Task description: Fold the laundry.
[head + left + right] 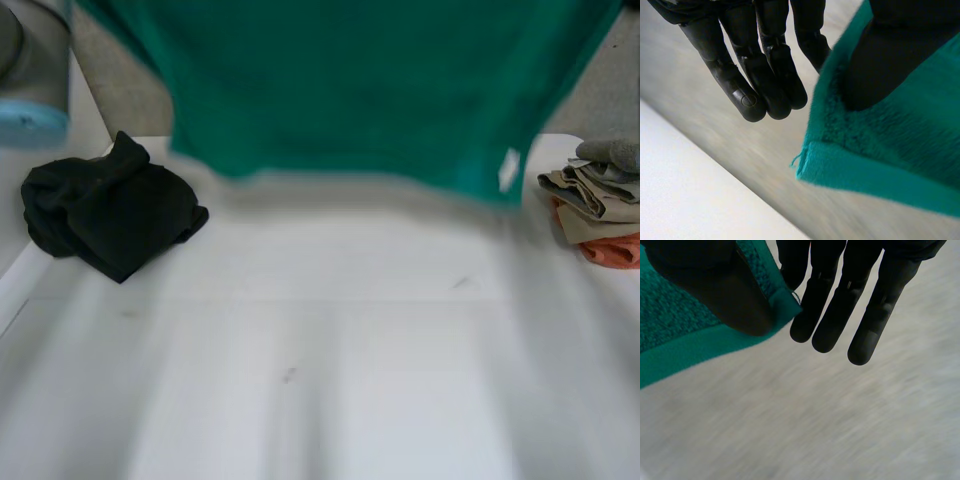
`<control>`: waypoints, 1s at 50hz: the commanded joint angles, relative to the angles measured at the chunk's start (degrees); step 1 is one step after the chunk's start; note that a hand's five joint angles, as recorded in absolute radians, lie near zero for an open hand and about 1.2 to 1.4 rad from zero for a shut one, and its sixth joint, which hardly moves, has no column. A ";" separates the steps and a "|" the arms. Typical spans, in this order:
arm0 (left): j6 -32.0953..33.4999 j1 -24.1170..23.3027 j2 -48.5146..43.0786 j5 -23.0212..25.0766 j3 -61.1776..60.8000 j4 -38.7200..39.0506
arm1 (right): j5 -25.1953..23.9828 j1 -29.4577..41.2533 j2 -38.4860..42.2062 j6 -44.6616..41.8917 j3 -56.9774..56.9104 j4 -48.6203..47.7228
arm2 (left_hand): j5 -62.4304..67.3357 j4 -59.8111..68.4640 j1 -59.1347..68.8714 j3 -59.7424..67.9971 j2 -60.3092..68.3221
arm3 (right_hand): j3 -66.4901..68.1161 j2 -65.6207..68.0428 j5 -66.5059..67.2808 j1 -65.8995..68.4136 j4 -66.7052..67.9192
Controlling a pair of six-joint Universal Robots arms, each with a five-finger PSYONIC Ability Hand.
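A green cloth (380,90) hangs above the far half of the white table (330,340), with a small white tag (509,168) near its lower right corner. In the left wrist view my left hand (765,65) pinches a hemmed corner of the green cloth (900,150) under its thumb (885,60), and its other fingers reach straight past the cloth. My right hand (840,305) grips another corner of the cloth (685,345) the same way, its thumb (725,295) pressed on the hem and its fingers straight beside it.
A crumpled black garment (105,210) lies at the table's left side. At the right edge sits a pile of beige, grey and orange cloths (600,205). My left arm (30,70) stands at the far left.
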 commanded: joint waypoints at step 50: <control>2.79 1.80 16.98 5.63 -57.29 -45.41 | -15.84 -11.51 -10.46 -35.85 35.35 59.82 | 14.04 11.29 12.79 11.90 11.32 | 11.80 12.61 11.83 14.98 11.34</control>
